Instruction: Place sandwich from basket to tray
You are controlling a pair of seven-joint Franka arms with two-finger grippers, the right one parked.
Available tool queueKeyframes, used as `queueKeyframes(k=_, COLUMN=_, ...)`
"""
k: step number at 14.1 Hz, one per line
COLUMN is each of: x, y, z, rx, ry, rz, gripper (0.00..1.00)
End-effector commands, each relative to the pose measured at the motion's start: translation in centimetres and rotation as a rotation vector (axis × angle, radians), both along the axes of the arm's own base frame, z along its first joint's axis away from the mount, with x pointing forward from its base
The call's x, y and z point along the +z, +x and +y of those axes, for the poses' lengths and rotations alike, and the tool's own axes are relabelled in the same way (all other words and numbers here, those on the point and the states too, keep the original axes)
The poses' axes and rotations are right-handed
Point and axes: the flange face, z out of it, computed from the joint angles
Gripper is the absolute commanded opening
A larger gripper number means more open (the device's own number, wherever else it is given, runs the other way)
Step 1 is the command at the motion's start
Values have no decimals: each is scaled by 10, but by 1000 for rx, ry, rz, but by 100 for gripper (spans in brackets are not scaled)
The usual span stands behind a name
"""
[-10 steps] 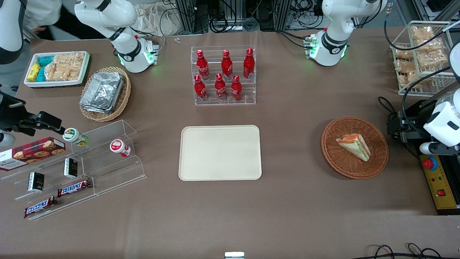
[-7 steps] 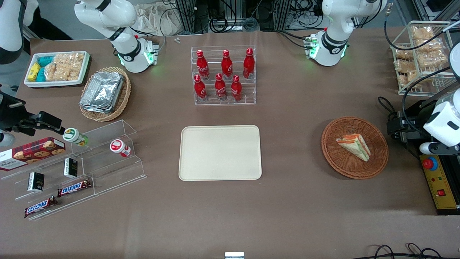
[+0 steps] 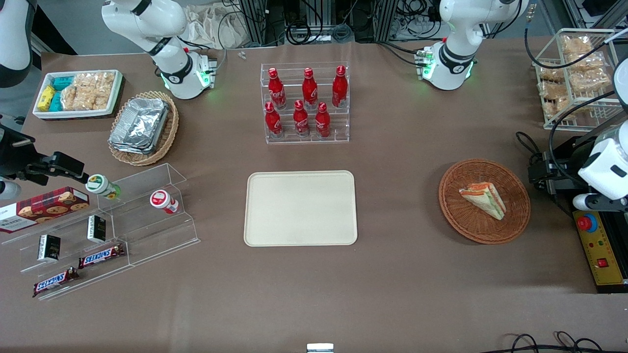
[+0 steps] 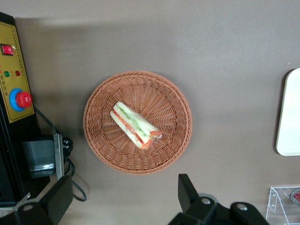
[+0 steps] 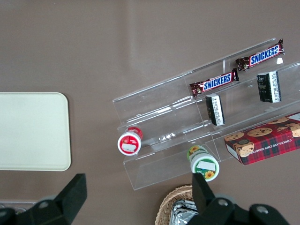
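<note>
The sandwich (image 3: 483,200) (image 4: 135,125) is seen lying in the middle of the round wicker basket (image 3: 510,228) (image 4: 176,150), toward the working arm's end of the brown worktop (image 3: 402,274). The cream tray (image 3: 300,208) (image 4: 289,112) is set well apart from the basket, at the worktop's middle. The claw (image 4: 119,201) is held high above the basket, its fingers (image 4: 186,190) spread wide, with nothing gripped.

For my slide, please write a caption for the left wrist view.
Open gripper above the table beside the basket, which holds the wrapped sandwich.
</note>
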Motion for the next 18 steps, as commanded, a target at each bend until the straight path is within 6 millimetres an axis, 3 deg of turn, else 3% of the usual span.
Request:
queueKeyframes(k=1, x=-12, y=-16, z=3, rx=28, ry=19, rz=20, gripper=100)
queueKeyframes(k=4, x=-39, y=-41, z=3, rx=83, ry=28, rz=-22, gripper=100)
queueKeyframes(k=8, x=-84, y=-61, z=8, rx=209, ry=40, rz=-14, gripper=100)
queueKeyframes(k=11, x=-123, y=-65, z=8, rx=390, ry=63, rz=21, gripper=100)
queueKeyframes(k=16, x=-195, y=-80, z=10, rx=491, ry=59, rz=-22, gripper=100)
queueKeyframes(k=18, x=-223, y=-77, z=18, rx=575, ry=63, rz=-25, gripper=100)
